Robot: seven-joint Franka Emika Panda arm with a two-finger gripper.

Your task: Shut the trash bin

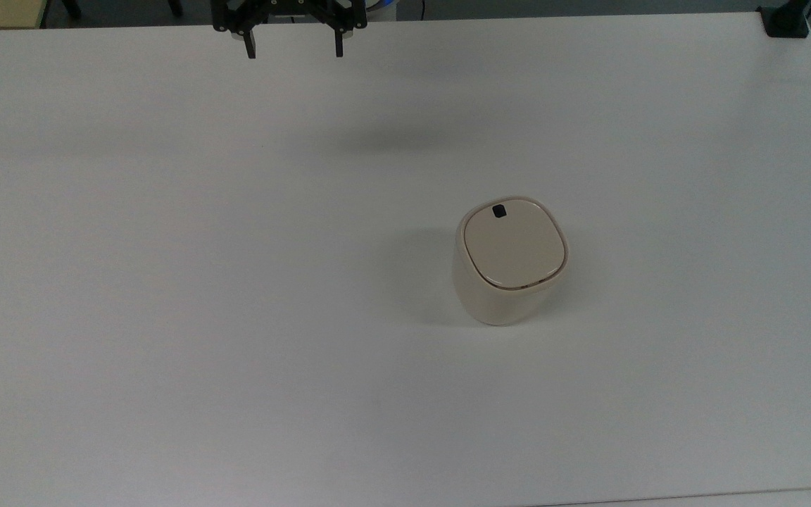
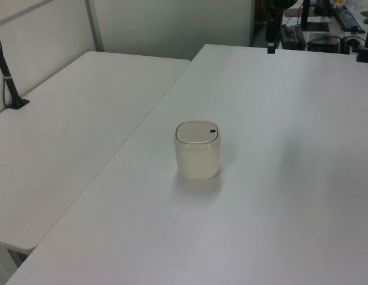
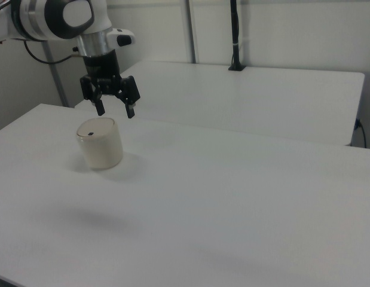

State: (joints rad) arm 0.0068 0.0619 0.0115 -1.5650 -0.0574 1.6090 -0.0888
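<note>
The cream-beige trash bin [image 1: 509, 260] stands upright on the white table [image 1: 166, 282], its flat lid lying down level with the rim and a small black tab [image 1: 499, 211] on the lid's far edge. It also appears in the left view as the trash bin [image 2: 197, 150] and in the right view as the trash bin [image 3: 99, 142]. My gripper [image 1: 294, 51] hangs high at the top view's upper edge, far from the bin, open with its fingers wide apart and nothing between them. The right view shows my gripper [image 3: 115, 110] raised well above the table.
A second white table [image 2: 65, 148] adjoins on the left view's left. A black clamp post [image 1: 786, 21] sits on the table's corner at the top view's upper right. Another black post [image 2: 8, 77] stands on the neighbouring table.
</note>
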